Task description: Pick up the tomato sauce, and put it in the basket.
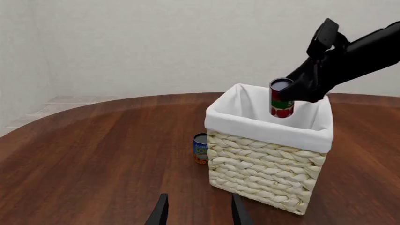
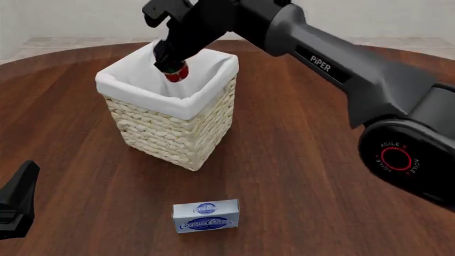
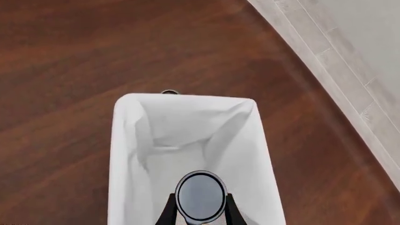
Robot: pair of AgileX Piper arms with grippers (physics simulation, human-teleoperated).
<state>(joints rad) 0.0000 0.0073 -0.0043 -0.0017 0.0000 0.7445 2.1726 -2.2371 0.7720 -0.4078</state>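
The right gripper (image 2: 172, 60) squeezes the small round tomato sauce (image 2: 176, 72) can, reaching long over the square woven basket (image 2: 174, 133) with soft white cloth. The left gripper (image 1: 196, 211) waits open, low.

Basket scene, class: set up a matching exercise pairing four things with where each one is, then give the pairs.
Things:
1. tomato sauce
2. basket
3. white-and-blue box
4. blue-labelled can

Places:
A. flat on the table, nearest the arms' side
B. standing on the table against the basket's outer wall
C. held in the right tool above the white lining
D. standing on the table, open top up

Pairs: 1-C, 2-D, 3-A, 4-B
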